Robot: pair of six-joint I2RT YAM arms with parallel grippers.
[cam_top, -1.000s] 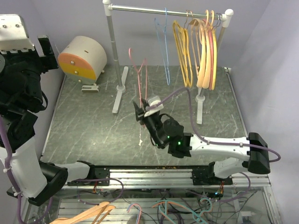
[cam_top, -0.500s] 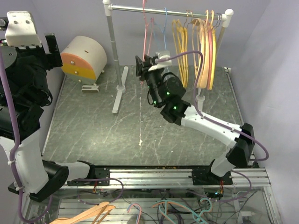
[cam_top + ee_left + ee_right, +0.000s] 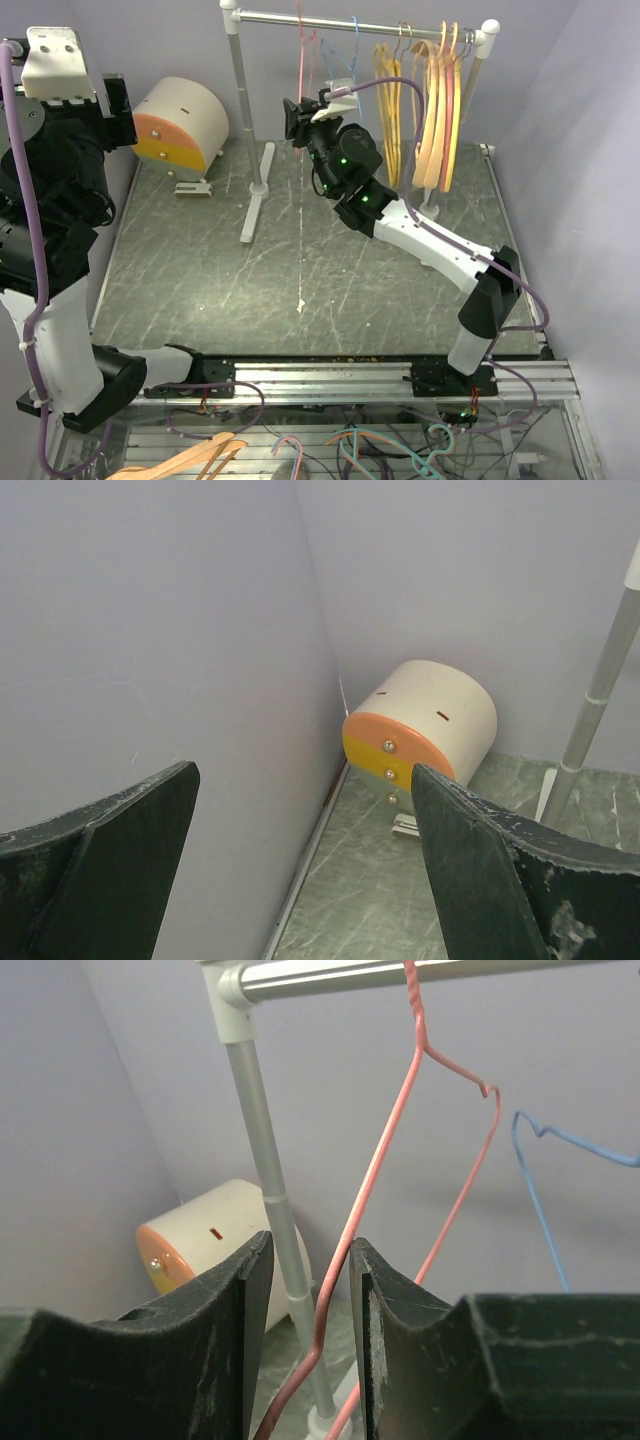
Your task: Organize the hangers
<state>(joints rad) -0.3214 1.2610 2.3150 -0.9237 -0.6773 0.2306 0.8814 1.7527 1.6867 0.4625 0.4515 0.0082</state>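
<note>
Your right gripper (image 3: 308, 1250) sits narrow around the pink wire hanger (image 3: 383, 1150) — its wire runs between the fingers, hook over the rail (image 3: 330, 972) — though whether they pinch it, you cannot tell.

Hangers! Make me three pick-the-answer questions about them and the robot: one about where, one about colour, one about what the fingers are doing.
1. The pink wire hanger has its hook:
A. over the rail
B. flat on the table
C. inside a box

2. The wire hanger hanging next to it is:
A. green
B. blue
C. black

3. The left fingers are:
A. pinching a hanger
B. squeezed tight together
C. spread apart with nothing between them

Answers:
1 A, the right wrist view shows the hanger's neck crossing the metal bar.
2 B, the thin wire beside the pink one is blue.
3 C, the left wrist view shows nothing held between them.
</note>
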